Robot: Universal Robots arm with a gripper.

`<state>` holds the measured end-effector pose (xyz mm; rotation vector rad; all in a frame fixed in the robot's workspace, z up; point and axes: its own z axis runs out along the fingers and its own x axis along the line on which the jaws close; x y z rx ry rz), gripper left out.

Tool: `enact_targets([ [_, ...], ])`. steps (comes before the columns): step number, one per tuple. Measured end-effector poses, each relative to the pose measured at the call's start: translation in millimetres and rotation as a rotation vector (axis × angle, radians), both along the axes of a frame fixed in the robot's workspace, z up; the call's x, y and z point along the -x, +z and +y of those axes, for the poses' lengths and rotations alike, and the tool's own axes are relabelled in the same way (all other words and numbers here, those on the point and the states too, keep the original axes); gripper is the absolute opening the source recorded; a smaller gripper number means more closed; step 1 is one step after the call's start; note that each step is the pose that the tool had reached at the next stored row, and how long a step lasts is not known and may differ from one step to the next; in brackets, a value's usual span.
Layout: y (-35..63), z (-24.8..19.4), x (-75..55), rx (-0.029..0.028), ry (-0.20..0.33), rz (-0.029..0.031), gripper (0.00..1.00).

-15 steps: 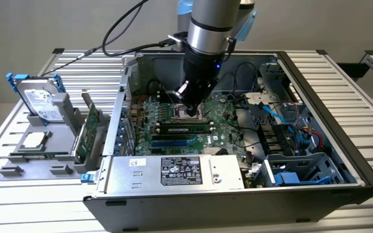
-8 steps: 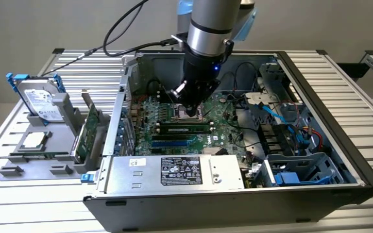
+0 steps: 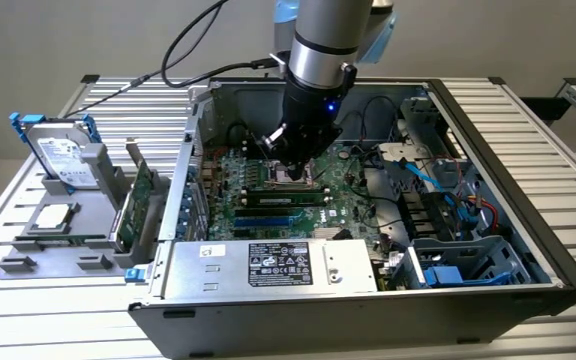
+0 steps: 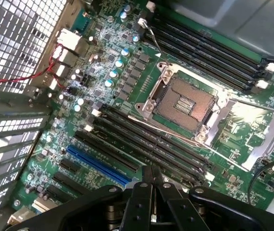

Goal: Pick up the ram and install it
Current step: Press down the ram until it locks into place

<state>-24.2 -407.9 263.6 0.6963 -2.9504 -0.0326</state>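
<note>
Inside computer case [image 3: 528, 217], motherboard [image 4: 127, 96], gripper [image 4: 152, 179].

Exterior overlooks open case [image 3: 368, 225] — wrist hovers close above its motherboard [image 4: 127, 96].

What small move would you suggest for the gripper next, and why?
Probably a short shift from above the CPU socket toward the ram, to press it down: the gripper is shut and empty, and the ram seems already to lie along a black slot.

A robotics lab bench: slatted aluminium table [image 3: 528, 135], opened computer case [image 3: 488, 225], parts held in grey fixtures [image 3: 68, 232]
</note>
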Motion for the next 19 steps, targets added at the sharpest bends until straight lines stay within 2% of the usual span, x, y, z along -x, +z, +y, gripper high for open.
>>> enact_targets([
  [1,-0.1,0.0,0.0,0.0001,-0.010,-0.0025,0.11],
  [2,-0.1,0.0,0.0,0.0010,-0.036,-0.0122,0.11],
  [3,-0.3,0.0,0.1,0.0056,-0.072,-0.0335,0.11],
  [4,-0.8,0.0,0.0,0.0120,-0.091,-0.0452,0.11],
  [5,-1.3,0.0,0.0,0.0179,-0.106,-0.0530,0.11],
  [6,-2.2,0.0,0.0,0.0265,-0.137,-0.0624,0.11],
  [8,-3.3,0.0,0.0,0.0294,-0.173,-0.0629,0.11],
  [19,-6.8,0.0,0.1,0.0352,-0.352,-0.0602,0.11],
])
